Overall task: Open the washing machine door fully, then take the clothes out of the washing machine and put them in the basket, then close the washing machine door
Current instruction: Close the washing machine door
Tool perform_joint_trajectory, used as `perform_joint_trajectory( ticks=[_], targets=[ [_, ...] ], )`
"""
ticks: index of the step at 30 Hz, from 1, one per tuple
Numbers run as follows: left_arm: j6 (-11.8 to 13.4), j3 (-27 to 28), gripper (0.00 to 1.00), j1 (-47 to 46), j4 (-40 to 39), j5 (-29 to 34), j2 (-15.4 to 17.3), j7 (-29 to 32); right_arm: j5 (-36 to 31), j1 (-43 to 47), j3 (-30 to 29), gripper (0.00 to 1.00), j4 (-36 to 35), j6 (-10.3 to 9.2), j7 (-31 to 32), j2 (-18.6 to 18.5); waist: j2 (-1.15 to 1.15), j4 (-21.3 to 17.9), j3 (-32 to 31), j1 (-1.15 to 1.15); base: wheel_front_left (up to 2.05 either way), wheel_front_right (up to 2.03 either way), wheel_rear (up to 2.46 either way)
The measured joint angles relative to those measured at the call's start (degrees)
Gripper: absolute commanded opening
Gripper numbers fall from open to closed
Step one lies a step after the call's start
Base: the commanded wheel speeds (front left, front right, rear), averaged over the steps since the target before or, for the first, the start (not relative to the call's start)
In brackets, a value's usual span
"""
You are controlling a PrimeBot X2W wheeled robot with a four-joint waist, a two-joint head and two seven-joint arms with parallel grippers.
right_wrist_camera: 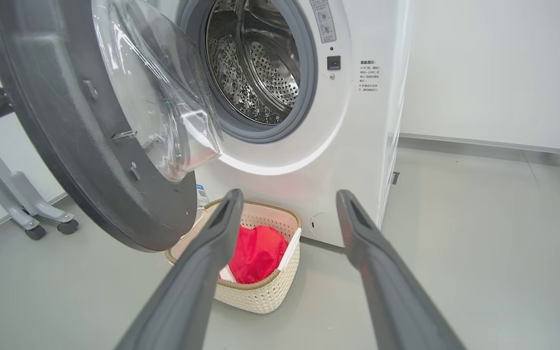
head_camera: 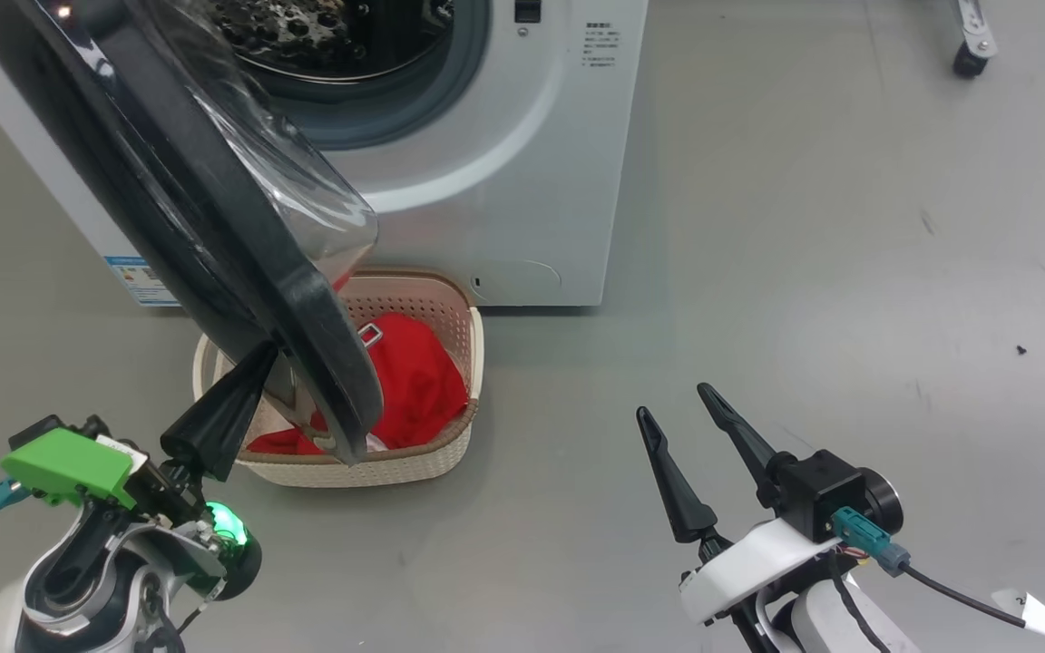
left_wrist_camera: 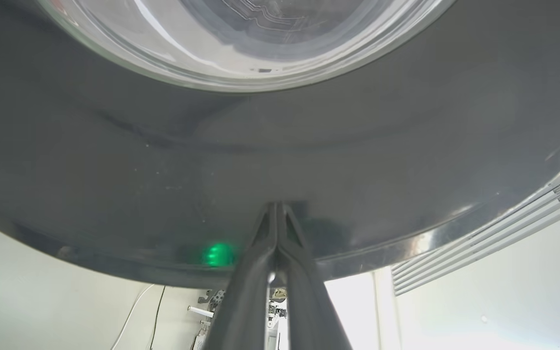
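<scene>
Lower left, the clenched left pincer [head_camera: 261,355] touches the washing machine door [head_camera: 214,209]; lower right, the right pincer [head_camera: 675,402] gapes, released.

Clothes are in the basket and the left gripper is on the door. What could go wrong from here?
1. The left gripper, shut, meets the washing machine door with its tips alone on the glossy black rim, so they might slide off during a push.
2. The door's lower edge hangs close over the basket holding the clothes. The clearance is unclear, so the swing could catch the basket's rim.
</scene>
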Motion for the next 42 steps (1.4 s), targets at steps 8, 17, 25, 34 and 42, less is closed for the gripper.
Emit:
perform_joint_trajectory(
  ticks=[8,17,25,34,42],
  targets=[
    [0.4,0.0,0.0,-1.3,0.2,1.7,0.0,-3.1,0.6,-0.7,-0.1,1.0,-0.9,-0.08,0.0,0.0,0.0,-4.4,1.8,0.0,0.0,0.0,0.0],
    [0.5,1.1,0.0,-4.8,2.3,3.5,-0.1,-8.7,1.9,-1.6,0.0,1.0,-1.5,-0.51,0.0,0.0,0.0,-9.9,4.1,0.0,0.0,0.0,0.0],
    [0.5,2.9,0.0,-8.3,4.5,3.7,-0.1,-13.6,2.5,-2.4,0.1,1.0,-2.3,-0.99,0.0,0.0,0.0,-15.0,5.9,0.0,0.0,0.0,0.0],
    [0.5,4.5,0.0,-11.5,6.3,4.0,-0.2,-18.1,3.1,-2.6,0.2,1.0,-2.7,-1.47,0.0,0.0,0.0,-19.3,7.3,0.0,0.0,0.0,0.0],
    [0.5,5.1,0.0,-14.7,8.6,5.6,-0.2,-21.4,3.5,-2.7,-0.4,1.0,-3.2,-2.04,0.0,0.1,0.0,-22.0,8.2,0.0,0.0,0.0,0.0]
  ],
)
